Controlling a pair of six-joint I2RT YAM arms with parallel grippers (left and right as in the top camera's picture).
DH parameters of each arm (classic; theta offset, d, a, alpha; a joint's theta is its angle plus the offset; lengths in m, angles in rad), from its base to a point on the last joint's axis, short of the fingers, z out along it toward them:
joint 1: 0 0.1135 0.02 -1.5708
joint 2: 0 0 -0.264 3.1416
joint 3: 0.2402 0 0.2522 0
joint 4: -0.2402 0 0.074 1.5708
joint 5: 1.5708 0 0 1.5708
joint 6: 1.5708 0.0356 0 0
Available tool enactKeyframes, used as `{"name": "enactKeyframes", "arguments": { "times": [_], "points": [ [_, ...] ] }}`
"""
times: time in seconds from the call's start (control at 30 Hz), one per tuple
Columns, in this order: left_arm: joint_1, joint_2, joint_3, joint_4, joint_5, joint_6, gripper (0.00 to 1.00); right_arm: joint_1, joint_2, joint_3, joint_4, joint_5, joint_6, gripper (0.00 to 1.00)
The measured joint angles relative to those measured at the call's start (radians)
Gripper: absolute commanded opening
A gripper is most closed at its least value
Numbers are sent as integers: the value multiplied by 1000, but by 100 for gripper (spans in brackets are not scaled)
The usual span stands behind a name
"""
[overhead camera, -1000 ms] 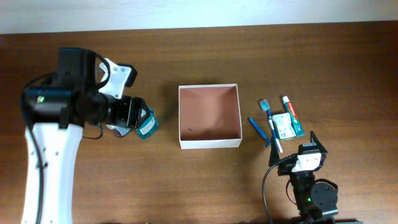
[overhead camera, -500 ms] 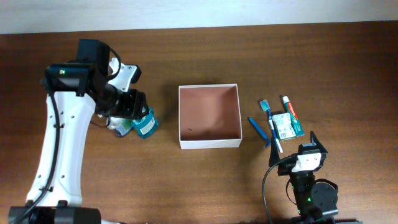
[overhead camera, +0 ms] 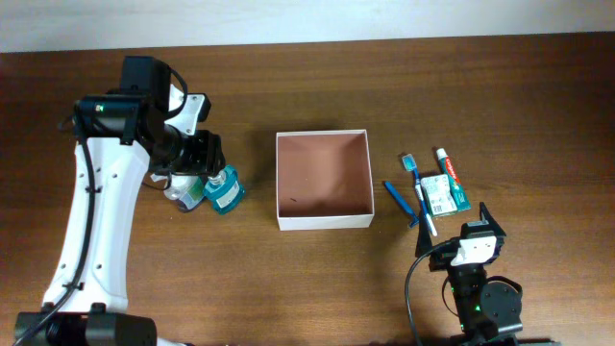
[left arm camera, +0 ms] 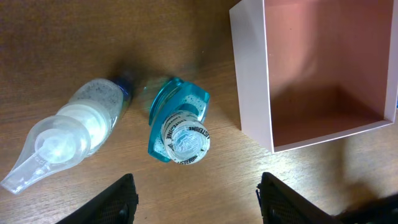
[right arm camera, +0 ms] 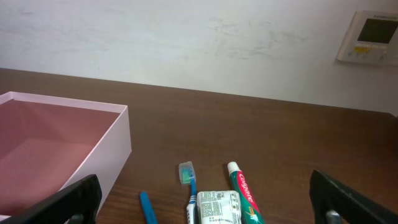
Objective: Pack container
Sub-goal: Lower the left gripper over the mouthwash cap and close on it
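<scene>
The container point(overhead camera: 324, 220) is a square white-walled box with a reddish-brown inside, at the table's middle; it also shows in the left wrist view point(left arm camera: 252, 81) and the right wrist view point(right arm camera: 115, 143). It holds nothing. A teal mouthwash bottle point(overhead camera: 224, 190) point(left arm camera: 179, 127) and a clear bottle with a white cap point(overhead camera: 183, 191) point(left arm camera: 74, 134) lie left of it. My left gripper point(left arm camera: 198, 202) is open and empty, just above the two bottles. My right gripper point(right arm camera: 205, 205) is open and empty near the front edge, in front of a toothbrush point(right arm camera: 188, 183), toothpaste tube point(right arm camera: 244, 193) and small packet point(right arm camera: 216, 206).
A blue stick point(overhead camera: 396, 200) lies between the container and the toothbrush point(overhead camera: 419, 192). The toothpaste point(overhead camera: 448, 168) and packet point(overhead camera: 441, 195) lie right of it. A white wall with a wall panel point(right arm camera: 372, 36) stands behind the table.
My left arm has come down a little and still hangs over the two bottles, which have come into fuller view. The right arm has not moved.
</scene>
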Motion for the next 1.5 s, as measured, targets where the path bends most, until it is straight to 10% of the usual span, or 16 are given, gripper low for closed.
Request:
{"name": "enactKeyframes", "arguments": {
  "times": [1.5],
  "points": [
    [-58, 180, 0, 18, -82, -54, 62, 0, 0, 0, 0, 0, 0, 98]
  ]
}}
